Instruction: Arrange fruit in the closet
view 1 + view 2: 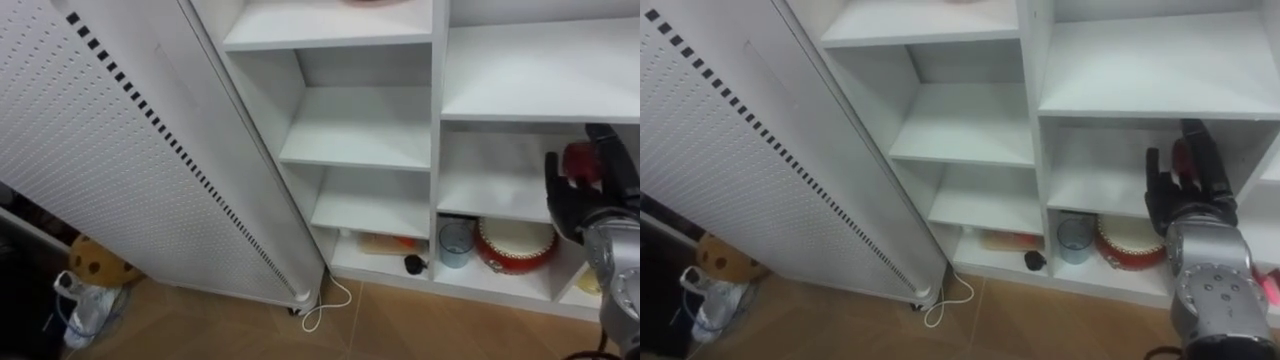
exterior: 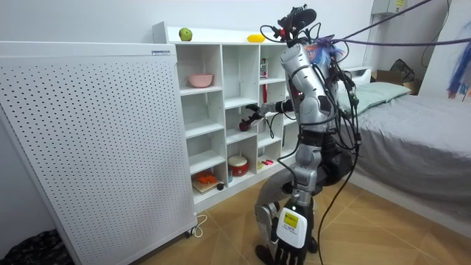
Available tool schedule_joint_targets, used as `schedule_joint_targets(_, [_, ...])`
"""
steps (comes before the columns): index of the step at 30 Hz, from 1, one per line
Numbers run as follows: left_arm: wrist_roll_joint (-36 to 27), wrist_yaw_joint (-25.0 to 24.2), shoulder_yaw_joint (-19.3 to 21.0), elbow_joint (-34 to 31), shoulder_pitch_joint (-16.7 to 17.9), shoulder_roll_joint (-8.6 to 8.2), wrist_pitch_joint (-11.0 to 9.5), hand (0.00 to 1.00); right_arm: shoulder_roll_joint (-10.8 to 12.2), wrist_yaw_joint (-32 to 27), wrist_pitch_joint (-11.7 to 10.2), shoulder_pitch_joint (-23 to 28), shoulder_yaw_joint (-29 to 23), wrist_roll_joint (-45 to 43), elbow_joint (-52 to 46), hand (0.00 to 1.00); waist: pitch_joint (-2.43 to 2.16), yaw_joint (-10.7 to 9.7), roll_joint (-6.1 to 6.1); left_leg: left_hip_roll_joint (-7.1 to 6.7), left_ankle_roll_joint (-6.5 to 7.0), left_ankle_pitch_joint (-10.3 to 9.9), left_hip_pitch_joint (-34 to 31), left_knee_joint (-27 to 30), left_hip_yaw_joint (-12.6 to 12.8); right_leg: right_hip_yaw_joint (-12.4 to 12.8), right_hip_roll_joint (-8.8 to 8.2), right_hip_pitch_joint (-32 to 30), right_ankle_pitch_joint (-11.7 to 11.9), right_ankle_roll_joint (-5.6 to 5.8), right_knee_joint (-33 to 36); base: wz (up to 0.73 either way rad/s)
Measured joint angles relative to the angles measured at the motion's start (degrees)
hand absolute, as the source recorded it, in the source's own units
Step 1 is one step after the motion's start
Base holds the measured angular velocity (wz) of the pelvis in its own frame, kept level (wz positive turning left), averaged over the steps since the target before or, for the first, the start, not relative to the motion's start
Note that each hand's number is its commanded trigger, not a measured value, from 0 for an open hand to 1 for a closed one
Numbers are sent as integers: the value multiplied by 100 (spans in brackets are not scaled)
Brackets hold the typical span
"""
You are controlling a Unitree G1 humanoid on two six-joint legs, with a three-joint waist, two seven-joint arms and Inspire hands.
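Observation:
I stand in front of a white open shelf unit (image 1: 436,120) (image 2: 221,110). My right hand (image 1: 585,205) (image 1: 1188,198) (image 2: 255,112) is raised in front of the middle-right compartment, its fingers opening round a red fruit (image 1: 578,160) (image 1: 1181,158). The fingers hide most of the fruit. On top of the unit lie a green apple (image 2: 185,34) and a yellow fruit (image 2: 255,37).
A tall perforated white panel (image 1: 110,150) leans at the left, hard against the unit. The bottom compartments hold a glass cup (image 1: 456,243), a small red drum and orange items (image 1: 385,243). A pink bowl (image 2: 199,79) sits higher up. A white cable (image 1: 330,305) lies on the floor. A bed (image 2: 412,125) is behind me.

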Motion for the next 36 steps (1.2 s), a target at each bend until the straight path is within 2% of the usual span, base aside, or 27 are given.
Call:
schedule_joint_targets(8, [4,3,-11,-12,53,1,-56,0,0,-339,-155,-87,11,1,1,0,0,3,0,1,6,-3,7,20,-20,-25,-3,30,1,5,-8,0])
schedule_joint_targets(17, [2,18,1,8,80,11,-119,0,-3,-239,-142,-81,32,6,235,0,13,8,20,11,9,-22,192,-11,-32,-3,39,221,-13,40,-58,0])
schedule_joint_targets(21, [9,18,-5,16,132,31,-142,0,-3,-172,-58,-49,63,12,319,0,20,21,44,87,7,-40,389,-100,-21,-33,94,439,4,71,-218,-8])
schedule_joint_targets(23, [7,4,-9,19,133,50,-133,0,-6,161,25,-49,71,115,632,0,31,1,23,86,13,-44,521,-155,7,-29,92,545,27,32,-255,-2])
schedule_joint_targets(28, [80,-156,17,25,133,54,-54,0,-19,1127,237,112,71,156,1447,0,52,-15,-14,95,5,-55,978,-374,41,-71,103,982,34,44,-474,-3])
schedule_joint_targets(30, [260,-259,75,26,132,55,-44,0,-81,1442,284,209,70,27,1787,0,63,-30,-32,91,3,-56,1184,-482,44,-104,100,1196,35,49,-577,0])
schedule_joint_targets(32, [345,-376,249,28,107,63,-15,0,-216,1836,445,380,88,-235,2144,0,88,-68,-79,93,-17,-45,1418,-638,32,-180,106,1469,52,68,-750,5])
schedule_joint_targets(34, [455,-454,254,51,102,94,-8,0,-256,2124,574,637,313,-463,2336,0,108,-77,-122,93,-25,-38,1687,-792,29,-218,161,1746,62,85,-912,2])
schedule_joint_targets(36, [560,-528,263,101,56,94,14,0,-270,2425,613,914,515,-882,2522,0,120,-100,-150,100,-34,-34,1949,-961,-4,-264,198,2026,88,116,-1117,0])
